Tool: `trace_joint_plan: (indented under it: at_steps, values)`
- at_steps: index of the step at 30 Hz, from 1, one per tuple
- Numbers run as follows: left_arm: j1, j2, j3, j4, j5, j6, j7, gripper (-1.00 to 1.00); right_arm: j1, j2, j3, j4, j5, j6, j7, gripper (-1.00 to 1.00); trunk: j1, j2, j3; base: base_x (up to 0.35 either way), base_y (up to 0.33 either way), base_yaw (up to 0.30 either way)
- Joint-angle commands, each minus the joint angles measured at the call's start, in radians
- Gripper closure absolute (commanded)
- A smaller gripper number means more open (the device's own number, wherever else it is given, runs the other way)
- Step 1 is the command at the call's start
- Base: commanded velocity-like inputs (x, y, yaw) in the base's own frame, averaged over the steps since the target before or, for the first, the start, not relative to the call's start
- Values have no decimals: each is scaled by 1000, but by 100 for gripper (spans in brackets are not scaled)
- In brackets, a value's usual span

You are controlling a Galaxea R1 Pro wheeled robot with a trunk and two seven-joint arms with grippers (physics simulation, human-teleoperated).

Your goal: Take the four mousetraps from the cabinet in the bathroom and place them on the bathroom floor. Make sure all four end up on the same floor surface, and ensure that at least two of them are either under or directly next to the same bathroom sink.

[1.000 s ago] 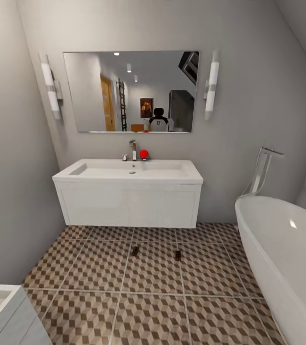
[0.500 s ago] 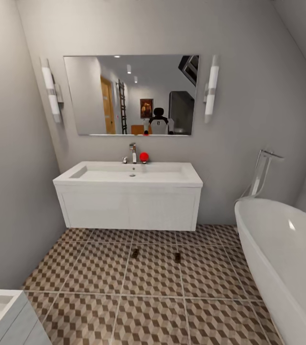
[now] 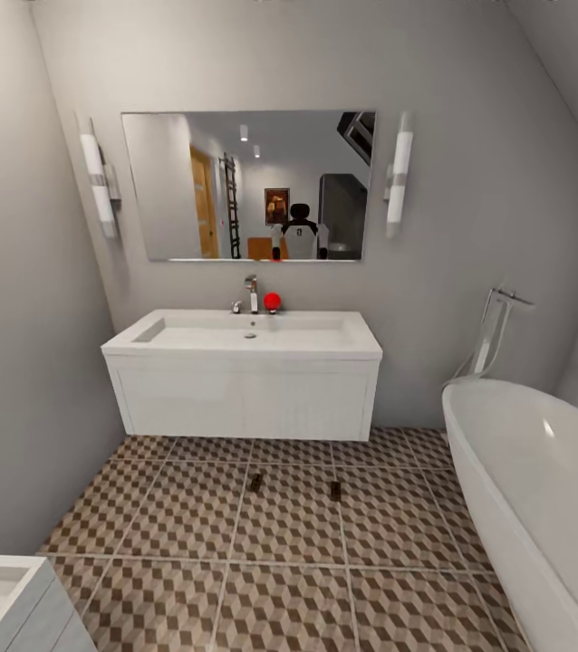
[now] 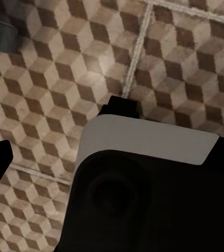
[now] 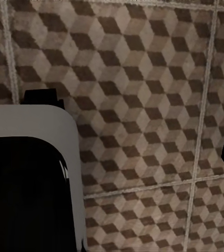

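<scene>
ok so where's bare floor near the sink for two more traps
Bare tiles lie left of the left mousetrap, toward the wall, and between the two mousetraps. Right of the right mousetrap the bathtub crowds in. The strip under the sink is bare too.

A wide mirror (image 3: 248, 186) hangs on the grey wall (image 3: 470, 208). On each side of it there is a white tube lamp (image 3: 99, 186) (image 3: 399, 177). The mirror reflects a hallway with an orange door and a small framed picture. A red ball (image 3: 273, 301) sits near the tap. On the right stands a white oval bathtub (image 3: 543, 489) with a tall chrome filler (image 3: 496, 330) behind it. A second white unit (image 3: 8, 602) shows in the lower left corner.
</scene>
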Motion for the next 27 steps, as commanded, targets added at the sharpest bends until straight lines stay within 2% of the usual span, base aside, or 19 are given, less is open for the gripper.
trace_joint_plan:
  at_steps: [1, 10, 27]
  values:
    - [0, 0, -6, 0, 8, 1, 3, -100, -1, 0, 8, 3, -10, -6, 0, -100, -4, 7, 2, 0, 0, 0]
    - [9, -1, -6, 0, 8, -28, 2, -100, 1, 3, 8, 3, -10, -13, 0, -100, -39, 70, 30, 0, 0, 0]
    - [10, 0, -6, 0, 8, -34, 2, -100, 2, 6, 8, 3, -9, -14, 0, -100, -104, 189, 84, 0, 0, 0]
